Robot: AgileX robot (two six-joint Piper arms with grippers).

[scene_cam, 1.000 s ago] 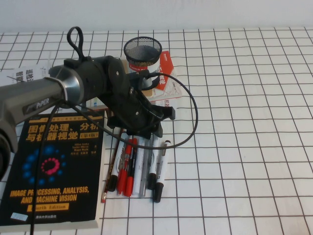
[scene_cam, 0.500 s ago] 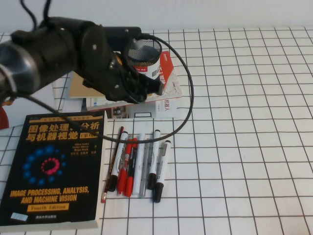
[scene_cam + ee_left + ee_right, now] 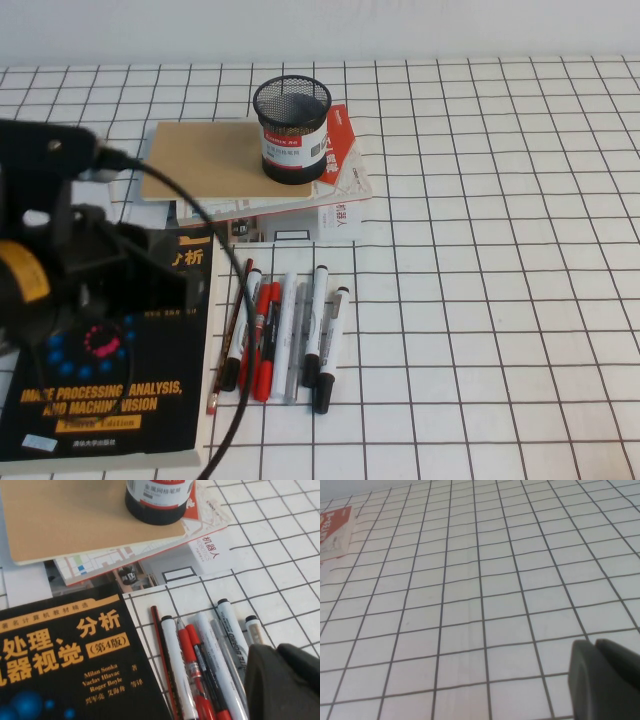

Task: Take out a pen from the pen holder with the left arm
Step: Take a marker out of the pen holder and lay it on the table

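Note:
The black mesh pen holder (image 3: 291,130) stands upright on a brown notebook (image 3: 200,160) atop a stack of booklets; no pen sticks out of it. Several pens and markers (image 3: 280,335) lie side by side on the table in front of the stack. My left arm (image 3: 60,270) is drawn back at the left, above the black book (image 3: 100,395). In the left wrist view my left gripper (image 3: 282,680) is shut with nothing in it, hovering over the row of pens (image 3: 200,665), with the pen holder's base (image 3: 159,500) farther off. My right gripper (image 3: 602,677) is shut over bare grid table.
A black cable (image 3: 215,300) from the left arm trails across the book's edge and the leftmost pens. A red-and-white booklet (image 3: 345,150) pokes out beside the holder. White gridded tabletop (image 3: 500,250) stretches to the right.
My left arm has pulled away from the pen holder, back toward the near left over the black book. Its gripper has gone from partly open to shut. The pens on the table have not moved.

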